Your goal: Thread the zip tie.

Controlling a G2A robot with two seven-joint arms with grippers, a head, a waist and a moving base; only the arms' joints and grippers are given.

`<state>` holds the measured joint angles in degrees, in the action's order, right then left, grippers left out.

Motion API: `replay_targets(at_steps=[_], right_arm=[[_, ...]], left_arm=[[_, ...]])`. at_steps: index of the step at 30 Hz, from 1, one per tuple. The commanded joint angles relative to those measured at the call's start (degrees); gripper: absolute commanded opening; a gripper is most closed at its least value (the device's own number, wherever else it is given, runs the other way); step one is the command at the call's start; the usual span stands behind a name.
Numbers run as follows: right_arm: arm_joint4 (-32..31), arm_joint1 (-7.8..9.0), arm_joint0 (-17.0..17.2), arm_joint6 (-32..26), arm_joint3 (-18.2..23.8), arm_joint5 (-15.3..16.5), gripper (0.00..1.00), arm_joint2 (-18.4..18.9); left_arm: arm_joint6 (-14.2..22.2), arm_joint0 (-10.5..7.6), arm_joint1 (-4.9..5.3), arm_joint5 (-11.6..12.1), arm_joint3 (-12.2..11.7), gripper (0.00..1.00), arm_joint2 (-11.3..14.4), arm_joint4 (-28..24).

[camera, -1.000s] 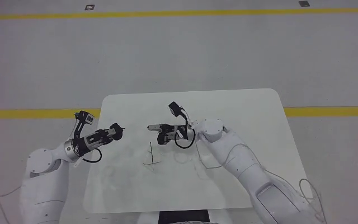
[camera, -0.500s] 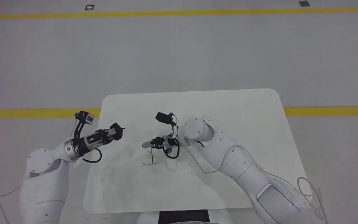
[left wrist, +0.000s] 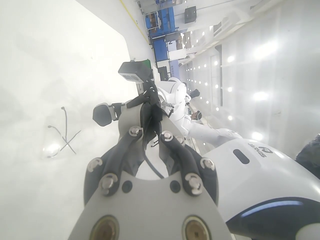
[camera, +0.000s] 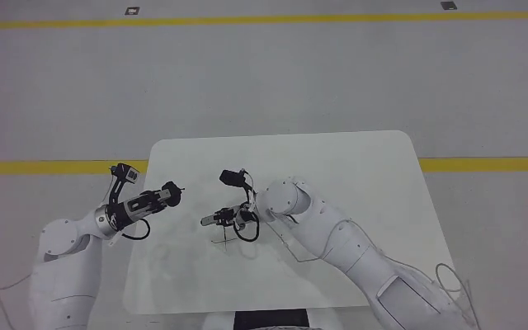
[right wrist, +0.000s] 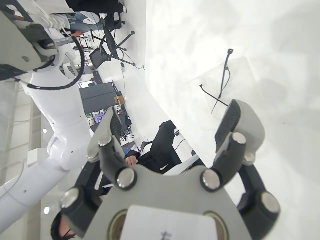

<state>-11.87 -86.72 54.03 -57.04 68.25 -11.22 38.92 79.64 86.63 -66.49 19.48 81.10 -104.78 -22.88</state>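
Top view: the right end effector (camera: 208, 220) was extended over the desk (camera: 355, 165), just beside the crossed zip ties (camera: 224, 237). Its fingers (right wrist: 231, 116) stood wide apart and held nothing. The left end effector (camera: 174, 193) was well apart from the zip ties, on the side opposite the right arm. Its linkage was drawn together with nothing seen in it, and its fingertips were hard to make out. The zip ties lay flat on the white, round-cornered desk. Grey floor with yellow lines (camera: 264, 20) surrounded it.
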Motion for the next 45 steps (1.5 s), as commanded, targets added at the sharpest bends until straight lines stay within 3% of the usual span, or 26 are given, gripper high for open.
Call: replay_targets(at_steps=[1,4,13,22,23,24,25,28,38,45], right_arm=[[0.11,-0.38,-0.28,0.65,-1.11,-0.47,1.00,-0.84],[-0.08,-1.06,-1.04,1.96,-2.92,-1.66,1.00,-2.13],[-0.42,-1.05,-0.75,2.72,-2.79,-1.51,1.00,-2.20],[-4.39,-1.53,-0.60,4.67,-2.01,-4.51,1.00,-4.60],[-4.60,-1.66,-0.69,4.91,-2.10,-4.53,0.98,-4.85],[-4.80,-1.74,-0.74,5.09,-2.19,-4.54,0.67,-5.03],[-5.14,-1.81,-0.81,5.29,-2.29,-4.69,0.49,-5.24],[-6.08,-2.07,-0.90,5.95,-2.52,-5.33,0.40,-5.86],[-8.75,-2.90,-1.21,7.75,-3.69,-8.15,0.34,-7.35],[-13.09,-3.51,-0.81,9.63,-4.88,-8.26,0.33,-8.03]], left_arm=[[0.00,0.00,0.00,0.00,0.00,0.00,0.00,0.00],[0.00,0.00,0.00,0.00,0.00,0.00,0.00,0.00],[0.00,0.00,0.00,0.00,0.00,0.00,0.00,0.00],[0.00,0.00,0.00,0.00,0.00,0.00,0.00,0.00],[0.00,0.00,0.00,0.00,0.00,0.00,0.00,0.00],[0.00,0.00,0.00,0.00,0.00,0.00,0.00,0.00],[0.00,0.00,0.00,0.00,0.00,0.00,0.00,0.00],[0.00,0.00,0.00,0.00,0.00,0.00,0.00,0.00],[0.00,0.00,0.00,0.00,0.00,0.00,0.00,0.00],[0.00,0.00,0.00,0.00,0.00,0.00,0.00,0.00]])
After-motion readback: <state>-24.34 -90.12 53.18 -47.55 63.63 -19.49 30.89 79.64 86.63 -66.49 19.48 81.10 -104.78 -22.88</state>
